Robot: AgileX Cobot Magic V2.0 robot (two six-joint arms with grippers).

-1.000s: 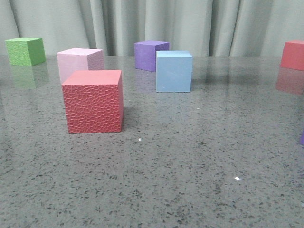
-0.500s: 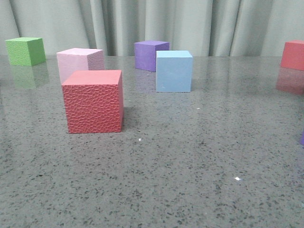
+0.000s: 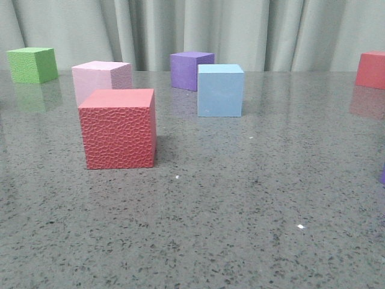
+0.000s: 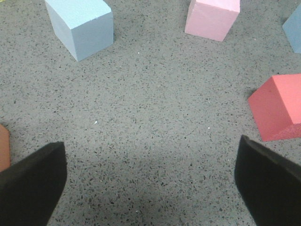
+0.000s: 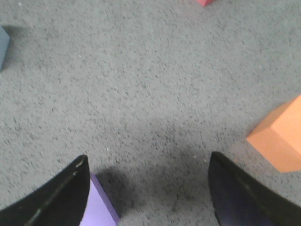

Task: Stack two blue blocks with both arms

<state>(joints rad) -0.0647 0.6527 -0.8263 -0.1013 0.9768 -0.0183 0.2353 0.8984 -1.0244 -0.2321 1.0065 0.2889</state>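
One pale blue block [image 3: 220, 90] stands on the table right of centre in the front view, in front of the purple cube [image 3: 190, 70]. The left wrist view shows two blue blocks, one whole [image 4: 80, 26] and one cut by the frame edge [image 4: 294, 28]. My left gripper [image 4: 150, 143] is open and empty over bare table, well short of both. My right gripper [image 5: 149, 157] is open and empty, with a purple cube [image 5: 99, 209] beside one finger. A blue-grey sliver [image 5: 2, 44] shows at the edge of the right wrist view. Neither arm shows in the front view.
A textured red cube [image 3: 119, 128] stands front left, with a pale pink cube [image 3: 99, 78] behind it and a green cube [image 3: 32, 64] far left. Another red cube [image 3: 370, 69] stands far right. An orange cube [image 5: 280, 136] lies near my right gripper. A curtain hangs behind the table.
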